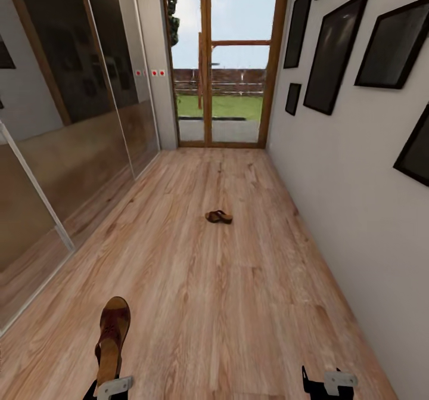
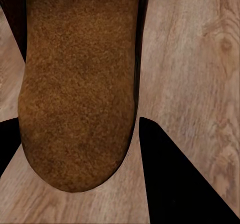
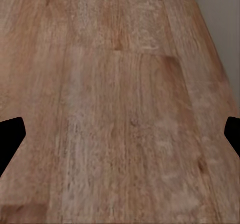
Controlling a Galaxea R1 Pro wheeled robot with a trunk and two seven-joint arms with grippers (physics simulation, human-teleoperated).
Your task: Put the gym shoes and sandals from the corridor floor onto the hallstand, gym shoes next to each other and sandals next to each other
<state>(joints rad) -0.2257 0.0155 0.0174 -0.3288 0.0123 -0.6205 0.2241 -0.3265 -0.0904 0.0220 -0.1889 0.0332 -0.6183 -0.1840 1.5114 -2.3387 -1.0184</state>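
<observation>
One brown sandal (image 1: 218, 216) lies on the corridor floor (image 1: 238, 304) in the middle of the corridor, well ahead of me. The other sandal (image 1: 112, 335) is held up at the lower left of the head view, its tan insole facing up. My left gripper (image 1: 110, 386) is shut on its heel end. The left wrist view shows this sandal's rough brown sole (image 2: 80, 83) between the dark fingers (image 2: 170, 179). My right gripper (image 1: 326, 382) sits at the lower right, open and holding nothing, over bare planks (image 3: 120, 108). The gym shoes and the hallstand are out of view.
Mirrored sliding wardrobe doors (image 1: 65, 120) run along the left side. A white wall (image 1: 357, 197) with dark picture frames runs along the right. A wood-framed glass door (image 1: 223, 60) closes the far end. Open floor lies between me and the lying sandal.
</observation>
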